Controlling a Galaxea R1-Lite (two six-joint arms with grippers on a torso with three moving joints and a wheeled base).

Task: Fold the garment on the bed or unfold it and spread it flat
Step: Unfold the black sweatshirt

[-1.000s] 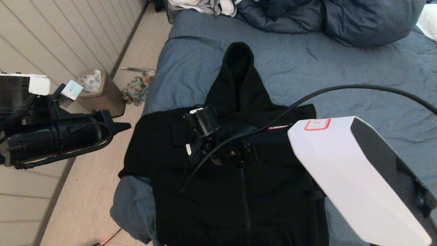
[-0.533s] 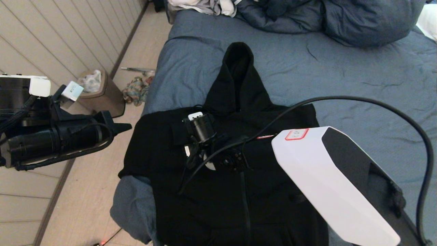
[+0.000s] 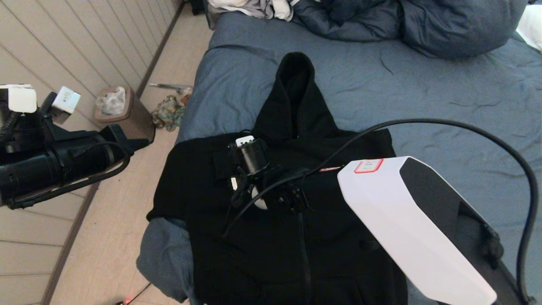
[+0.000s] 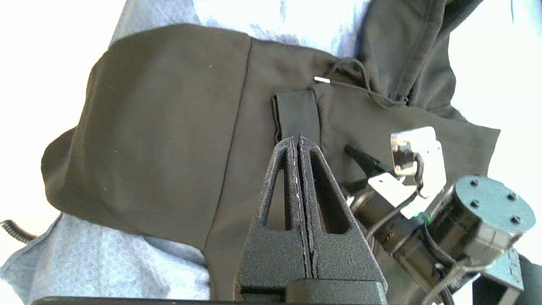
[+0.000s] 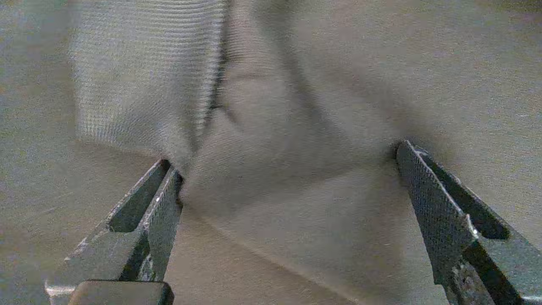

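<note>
The black garment (image 3: 275,245) lies face up on the near left corner of the bed (image 3: 381,84), its hood pointing away and its zip running down the middle. My right gripper (image 5: 288,159) stands open, pressed down on the garment's chest beside a ribbed cuff (image 5: 144,76). Both fingertips (image 5: 171,178) touch the fabric and nothing is pinched between them. Its wrist (image 3: 254,159) shows over the garment's left chest. My left gripper (image 3: 146,143) hangs shut and empty over the floor, left of the bed. From there it faces the garment (image 4: 169,127).
A puffy blue-grey duvet (image 3: 444,25) and a white and grey cloth (image 3: 254,7) lie at the bed's far end. A brown bin (image 3: 123,112) and a crumpled rag (image 3: 169,111) sit on the floor by the panelled wall. A black cable (image 3: 465,127) arcs over the sheet.
My right forearm has swung down and to the left while its gripper stayed on the garment's chest. The left arm has drifted slightly up and to the left.
</note>
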